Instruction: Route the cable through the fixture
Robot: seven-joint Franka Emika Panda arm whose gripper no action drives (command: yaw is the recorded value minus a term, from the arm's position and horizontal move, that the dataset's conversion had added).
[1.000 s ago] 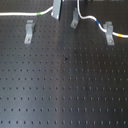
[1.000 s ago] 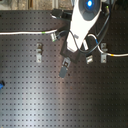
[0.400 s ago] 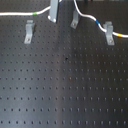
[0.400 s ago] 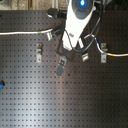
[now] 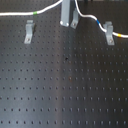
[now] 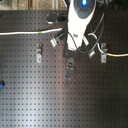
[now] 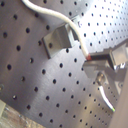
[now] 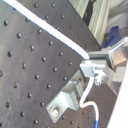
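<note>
The cable [image 5: 47,10] runs side to side along the far edge of the board [image 5: 60,85] in the first exterior view, draped past three clips [image 5: 30,31]. I judge it light, limp and slippery, best pinched near the middle clip [image 5: 74,20]. My gripper [image 8: 92,67] pinches it there, jaws narrow on the cord.

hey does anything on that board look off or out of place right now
Nothing looks damaged or spilled. The cable snakes unevenly along the far edge of the board in the first exterior view, bowing past the clips rather than running straight. A small blue thing sits alone at the second exterior view's left edge; too small to identify.
</note>
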